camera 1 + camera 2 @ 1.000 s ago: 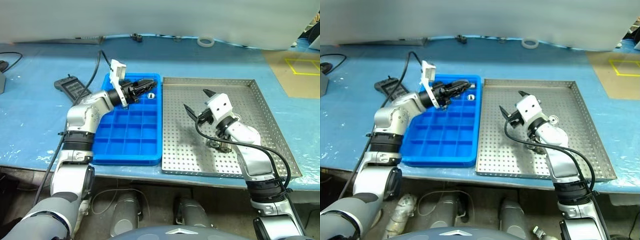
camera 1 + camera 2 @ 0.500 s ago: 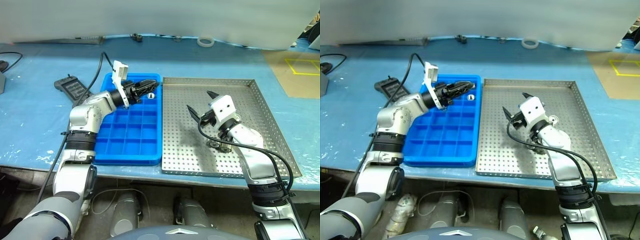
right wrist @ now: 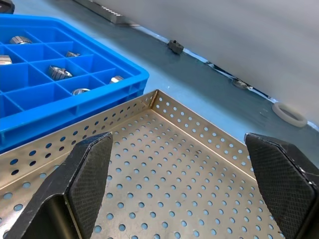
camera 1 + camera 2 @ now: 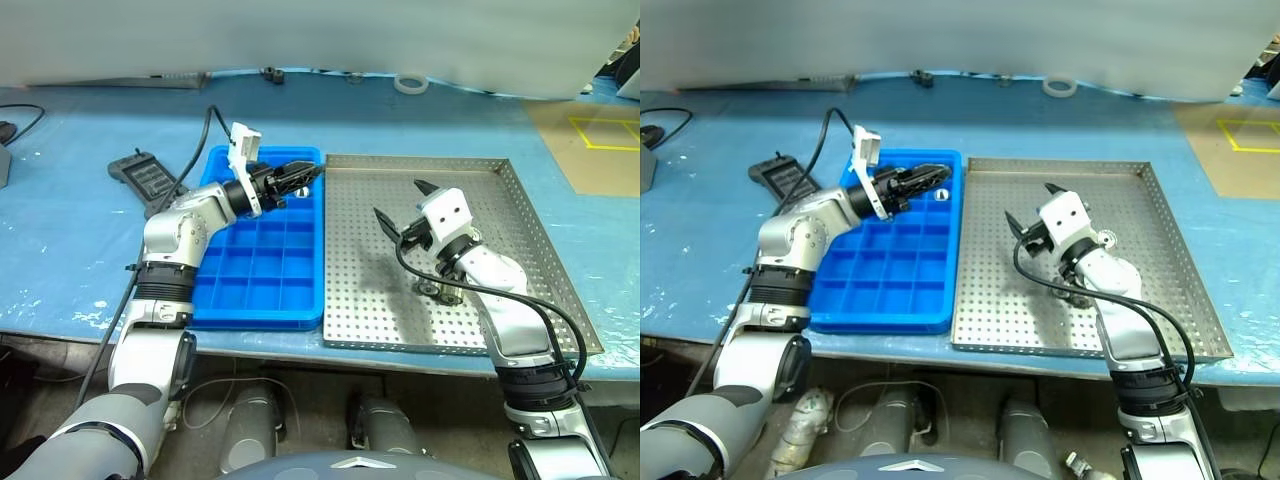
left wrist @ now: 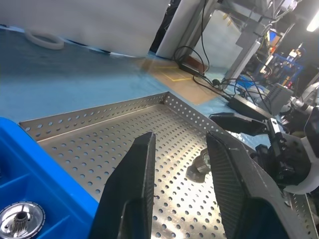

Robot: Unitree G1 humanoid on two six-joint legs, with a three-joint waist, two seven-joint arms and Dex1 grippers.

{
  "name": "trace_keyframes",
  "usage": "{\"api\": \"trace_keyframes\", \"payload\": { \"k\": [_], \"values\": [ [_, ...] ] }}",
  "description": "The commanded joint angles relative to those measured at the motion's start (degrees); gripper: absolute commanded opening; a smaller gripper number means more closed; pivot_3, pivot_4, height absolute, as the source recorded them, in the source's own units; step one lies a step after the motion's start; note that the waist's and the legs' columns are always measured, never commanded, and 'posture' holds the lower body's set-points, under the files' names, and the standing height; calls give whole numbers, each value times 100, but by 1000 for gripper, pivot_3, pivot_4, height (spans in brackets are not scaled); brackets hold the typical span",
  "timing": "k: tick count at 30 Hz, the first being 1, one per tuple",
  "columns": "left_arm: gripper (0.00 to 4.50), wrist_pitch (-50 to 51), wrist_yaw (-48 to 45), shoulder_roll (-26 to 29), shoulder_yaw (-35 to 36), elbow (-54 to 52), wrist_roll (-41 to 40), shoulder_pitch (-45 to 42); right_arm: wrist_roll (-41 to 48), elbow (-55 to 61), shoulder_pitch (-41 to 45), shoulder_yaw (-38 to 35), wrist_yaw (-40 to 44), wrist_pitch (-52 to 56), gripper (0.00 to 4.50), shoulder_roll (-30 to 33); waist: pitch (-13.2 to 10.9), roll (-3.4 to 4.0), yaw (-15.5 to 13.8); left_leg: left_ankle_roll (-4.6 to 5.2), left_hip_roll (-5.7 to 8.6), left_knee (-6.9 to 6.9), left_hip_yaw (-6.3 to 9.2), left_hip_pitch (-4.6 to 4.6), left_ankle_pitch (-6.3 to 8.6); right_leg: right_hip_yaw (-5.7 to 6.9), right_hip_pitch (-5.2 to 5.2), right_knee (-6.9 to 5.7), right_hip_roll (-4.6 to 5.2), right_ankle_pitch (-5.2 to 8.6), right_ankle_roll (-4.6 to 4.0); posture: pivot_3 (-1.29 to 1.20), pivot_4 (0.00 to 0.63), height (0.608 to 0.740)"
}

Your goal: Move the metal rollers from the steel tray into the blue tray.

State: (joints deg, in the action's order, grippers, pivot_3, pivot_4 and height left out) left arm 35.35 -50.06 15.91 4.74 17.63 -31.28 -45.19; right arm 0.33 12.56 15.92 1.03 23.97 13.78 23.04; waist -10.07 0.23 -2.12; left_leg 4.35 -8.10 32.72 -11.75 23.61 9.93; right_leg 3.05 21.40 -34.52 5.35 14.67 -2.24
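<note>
Metal rollers [image 3: 60, 72] lie in blue tray [image 4: 262, 275] compartments.

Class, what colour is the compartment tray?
Bright blue tray; the left eye view shows it best.

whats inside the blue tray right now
The blue tray holds several metal rollers in its far compartments, one per cell; another roller sits below the left gripper. The near compartments look bare. The left arm covers some cells.
</note>
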Motion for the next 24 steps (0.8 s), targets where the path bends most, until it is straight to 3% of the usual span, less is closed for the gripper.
{"api": "trace_keyframes", "payload": {
  "k": [1, 24],
  "values": [
    [1656, -124, -76, 12, -32, -134, 11, 14, 43, 249, 69, -101, -1, -55, 4487, 56, 0, 0, -2, 0, 0, 0, 0, 0, 0, 0, -1, 0, 0, 0, 0, -154, 150, 740],
    [1656, -186, -32, -148, -64, -210, -10, 41, 53, 212, 170, -157, 66, -17, 4487, 220, 0, 0, 1, 0, 0, 0, 0, -1, 0, 0, 0, -1, 0, 0, 0, -154, 150, 740]
  ]
}}
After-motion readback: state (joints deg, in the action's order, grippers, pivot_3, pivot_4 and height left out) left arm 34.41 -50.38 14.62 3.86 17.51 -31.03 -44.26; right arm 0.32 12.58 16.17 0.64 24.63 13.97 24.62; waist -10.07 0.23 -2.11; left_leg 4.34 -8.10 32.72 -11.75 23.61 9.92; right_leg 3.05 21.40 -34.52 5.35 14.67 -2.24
